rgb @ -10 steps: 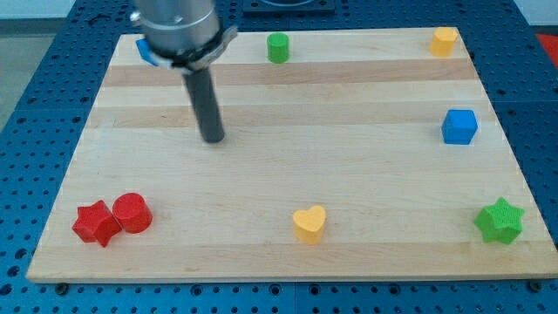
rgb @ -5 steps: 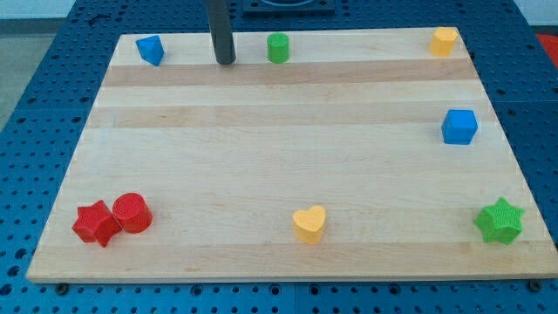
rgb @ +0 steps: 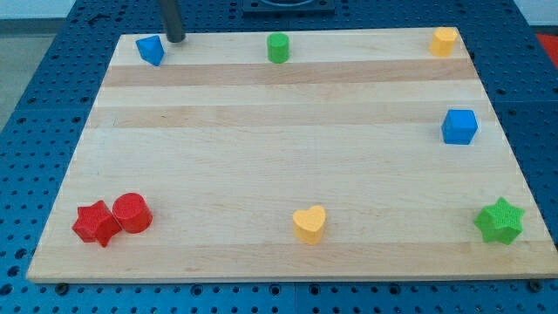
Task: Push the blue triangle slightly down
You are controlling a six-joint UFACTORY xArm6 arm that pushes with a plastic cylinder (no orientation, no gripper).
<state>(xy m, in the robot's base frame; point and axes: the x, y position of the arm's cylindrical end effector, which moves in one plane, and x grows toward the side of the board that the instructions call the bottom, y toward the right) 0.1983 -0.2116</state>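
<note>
While you watch the tabletop [rgb: 261, 174], the blue triangle [rgb: 150, 50] sits just lower-left of my tip [rgb: 175, 39]; this jawless tool holds nothing.

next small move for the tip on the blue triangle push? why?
Probably slide my tip a little toward the view's left along the board's top edge, until it is past the blue triangle, then push it from its left side toward the view's right. Right now the tip sits up and to the right of the triangle, apart from it, so a straight downward stroke would likely miss or clip its right corner.
</note>
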